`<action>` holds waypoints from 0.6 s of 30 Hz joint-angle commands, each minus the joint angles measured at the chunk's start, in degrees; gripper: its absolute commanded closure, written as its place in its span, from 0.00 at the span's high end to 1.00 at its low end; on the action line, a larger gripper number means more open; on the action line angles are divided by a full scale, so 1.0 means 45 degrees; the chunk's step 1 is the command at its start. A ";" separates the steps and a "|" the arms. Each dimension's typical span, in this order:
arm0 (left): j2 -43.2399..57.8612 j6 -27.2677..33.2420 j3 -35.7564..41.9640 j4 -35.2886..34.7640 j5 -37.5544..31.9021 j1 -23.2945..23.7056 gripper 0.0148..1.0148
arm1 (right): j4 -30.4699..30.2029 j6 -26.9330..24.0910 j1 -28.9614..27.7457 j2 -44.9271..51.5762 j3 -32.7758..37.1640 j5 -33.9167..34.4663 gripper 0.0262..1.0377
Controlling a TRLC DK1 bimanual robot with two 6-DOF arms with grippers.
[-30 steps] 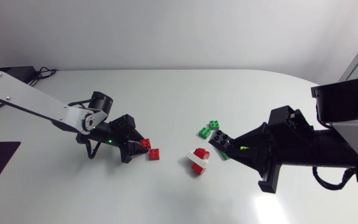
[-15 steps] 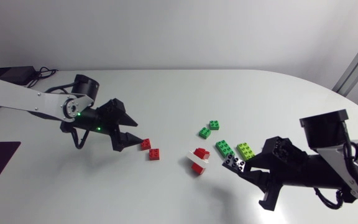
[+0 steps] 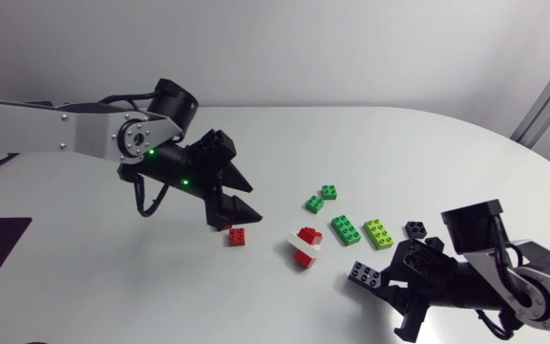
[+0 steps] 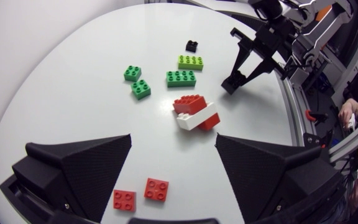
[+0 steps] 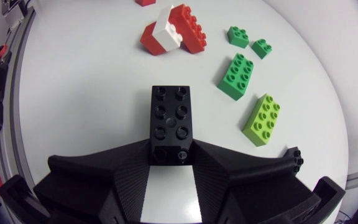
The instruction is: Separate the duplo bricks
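So, white bench [image 3: 399, 143] w/ both arms over it. The left arm [image 3: 65, 132] comes in from the left side and reaches toward the middle; the right arm [image 3: 518, 291] sits low at the near right corner.

The left pincer [image 3: 238, 218] is spread wide w/ nothing gripped, hovering over two small red bricks [image 4: 156, 188]. In the head view one lies just clear of it, the other mostly hidden under a finger.

The right pincer [image 5: 169, 154] is clenched on the near end of a long black brick [image 5: 169, 121], studs up, the rest sticking out ahead of the fingers. Can't tell if it touches the bench.

Mid-bench, betw. the two pincers, a red-and-white stack [image 3: 305, 247] lies tilted, apart from everything else. Next to it, toward the right arm, are a long dark green brick [image 3: 345, 229] and a long lime brick [image 3: 378, 233], side by side, not touching.

Further back, two small green bricks [image 3: 314, 204] sit close together. A small black brick [image 3: 415, 229] sits just past the lime one, near the right arm.
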 commanded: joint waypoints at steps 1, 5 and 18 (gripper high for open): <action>0.0405 -0.0912 0.0802 -0.0345 -0.0116 -0.0401 0.93 | 0.0406 -0.0348 0.0076 0.0528 -0.0483 0.0285 0.30; 0.0698 -0.2005 0.1349 -0.0560 -0.0761 -0.1026 0.93 | 0.0777 -0.0329 0.0388 0.0958 -0.0698 0.0735 0.30; 0.1421 -0.3412 0.1603 -0.0833 -0.2167 -0.2432 0.93 | 0.1148 -0.0329 0.0466 0.1427 -0.0795 0.0930 0.58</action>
